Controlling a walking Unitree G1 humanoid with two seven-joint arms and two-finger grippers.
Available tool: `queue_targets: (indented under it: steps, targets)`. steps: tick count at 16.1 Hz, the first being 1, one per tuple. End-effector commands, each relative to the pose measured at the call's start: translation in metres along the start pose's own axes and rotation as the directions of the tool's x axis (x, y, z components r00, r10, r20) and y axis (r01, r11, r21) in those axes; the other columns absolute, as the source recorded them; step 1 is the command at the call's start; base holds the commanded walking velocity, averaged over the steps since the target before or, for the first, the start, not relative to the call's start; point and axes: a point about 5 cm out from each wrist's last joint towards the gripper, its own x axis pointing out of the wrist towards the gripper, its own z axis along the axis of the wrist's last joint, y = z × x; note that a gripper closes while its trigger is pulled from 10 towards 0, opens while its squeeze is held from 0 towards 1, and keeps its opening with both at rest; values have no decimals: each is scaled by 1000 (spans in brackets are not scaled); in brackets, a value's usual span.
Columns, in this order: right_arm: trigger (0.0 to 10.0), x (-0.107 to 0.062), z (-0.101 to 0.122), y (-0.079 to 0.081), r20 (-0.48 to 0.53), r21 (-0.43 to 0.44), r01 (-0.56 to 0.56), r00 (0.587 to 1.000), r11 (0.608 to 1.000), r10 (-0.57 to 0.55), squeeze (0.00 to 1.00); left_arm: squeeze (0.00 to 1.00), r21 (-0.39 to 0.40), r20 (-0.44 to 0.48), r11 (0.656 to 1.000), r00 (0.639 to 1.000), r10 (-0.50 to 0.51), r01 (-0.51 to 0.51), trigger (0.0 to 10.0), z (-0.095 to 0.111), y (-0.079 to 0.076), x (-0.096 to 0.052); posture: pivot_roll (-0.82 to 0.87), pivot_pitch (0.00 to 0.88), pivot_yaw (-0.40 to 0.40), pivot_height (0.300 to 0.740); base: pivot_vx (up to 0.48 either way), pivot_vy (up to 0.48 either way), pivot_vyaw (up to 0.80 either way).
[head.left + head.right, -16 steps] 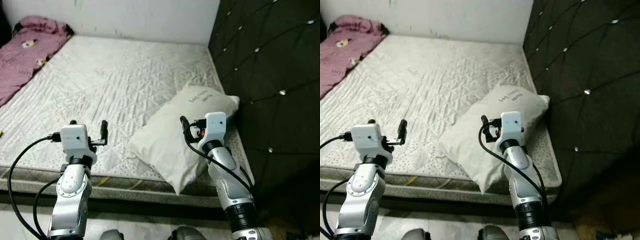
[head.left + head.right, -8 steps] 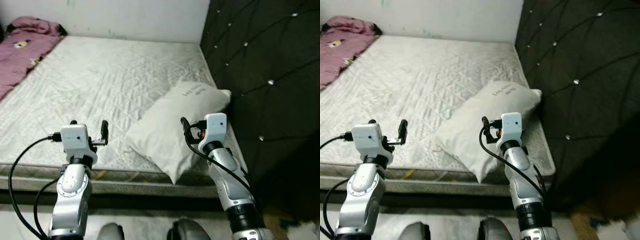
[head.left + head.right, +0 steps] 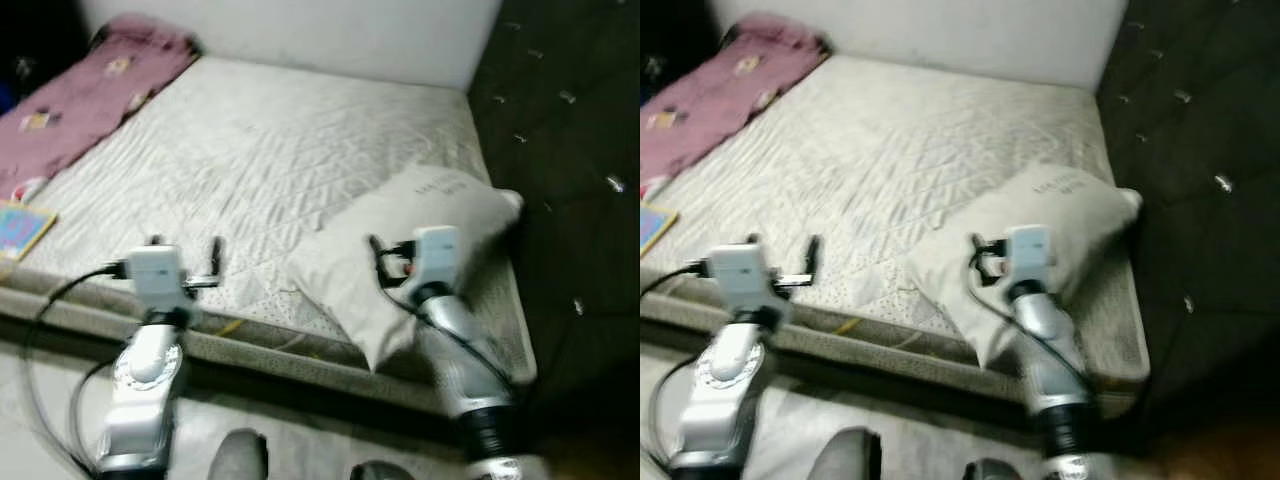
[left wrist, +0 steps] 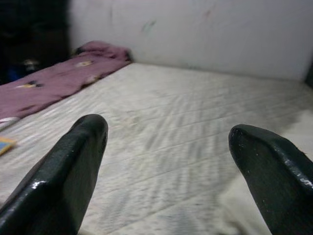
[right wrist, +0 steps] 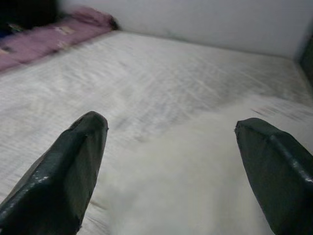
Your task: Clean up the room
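Pillow (image 3: 420,250) lay at the mattress (image 3: 250,170) right corner, overhanging the front edge, near the dark headboard (image 3: 570,150). L to R: pink blanket (image 3: 90,90) far left w/ a book (image 3: 20,228) at the edge; our left gripper (image 3: 185,262) wide, empty; right gripper (image 5: 171,161) wide over pillow. We judged risk: blurred views, a mistimed grab could drag it off. Mattress centre gave open room.

Both of my head views are smeared with motion blur, softening the mattress (image 3: 300,150) quilting and the pillow (image 3: 420,240). Light is even and moderately bright on the bed, while the headboard (image 3: 570,150) falls dark. My wrist views are dimmer, with blurred backgrounds.
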Motion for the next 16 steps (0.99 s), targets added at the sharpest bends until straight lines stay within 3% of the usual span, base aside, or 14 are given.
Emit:
queue_targets:
  steps: [1,6,11,16]
  targets:
    - [10000,-3,-1,-14,-7,-20,41,999,999,-41,0,0,-14,26,999,999,-40,41,10000,6,-9,3,-51,0,-37,687,435,0,0]
    - [10000,-2,0,-14,-5,-21,47,999,999,-47,0,0,-19,26,999,999,-47,47,10000,6,-10,4,-52,0,-38,687,408,0,0]
    - [10000,-2,0,-15,-9,-19,54,998,998,-54,0,0,-25,11,999,999,-44,44,10000,5,-12,5,-50,0,-39,687,0,0,0]
    - [10000,-1,-2,-16,-32,-12,62,998,998,-63,0,0,-26,11,999,999,-36,36,10000,5,-11,6,-50,8,-43,687,0,0,-733]
